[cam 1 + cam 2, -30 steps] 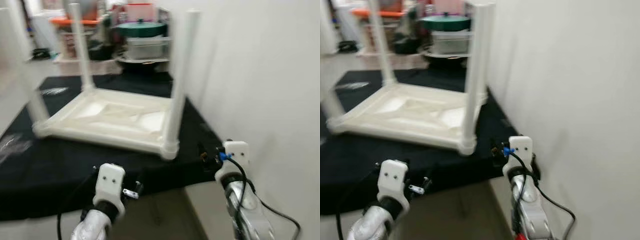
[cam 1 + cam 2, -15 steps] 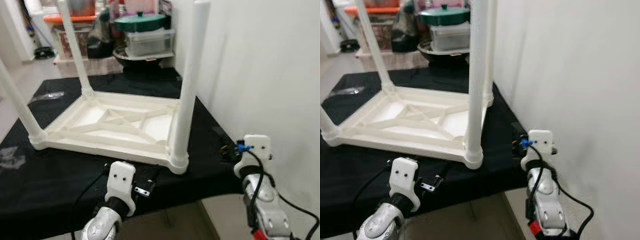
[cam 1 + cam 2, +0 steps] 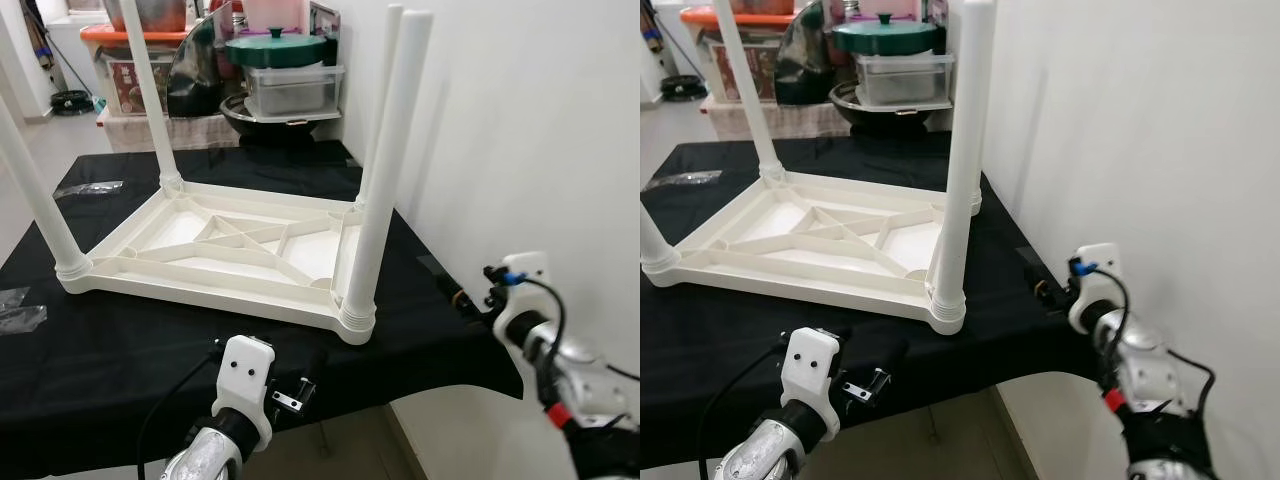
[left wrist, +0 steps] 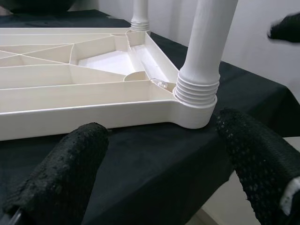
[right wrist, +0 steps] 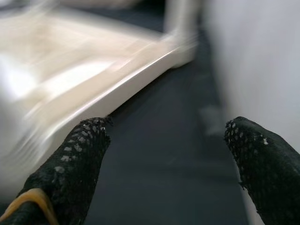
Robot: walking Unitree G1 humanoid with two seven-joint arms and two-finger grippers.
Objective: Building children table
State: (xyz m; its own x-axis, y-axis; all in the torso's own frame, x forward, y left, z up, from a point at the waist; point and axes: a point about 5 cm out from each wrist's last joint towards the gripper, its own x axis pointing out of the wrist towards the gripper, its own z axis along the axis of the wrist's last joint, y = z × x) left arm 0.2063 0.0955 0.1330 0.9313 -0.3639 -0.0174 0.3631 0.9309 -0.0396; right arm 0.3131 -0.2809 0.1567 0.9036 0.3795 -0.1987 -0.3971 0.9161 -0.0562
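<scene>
- Table (image 3: 230,250) is lying upside down on the black desk (image 3: 120,350), legs up, by its right edge.
- Left gripper (image 4: 154,178) and right gripper (image 5: 164,154) are hovering, fingers apart, empty.
- Advise gripping the near corner leg (image 3: 385,170) low, both sides.

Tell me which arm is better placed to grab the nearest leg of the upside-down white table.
Probably the left. The left tool is open and faces the near corner leg squarely, close to its threaded base. The right tool, also open, sits off to the side by the wall.
</scene>
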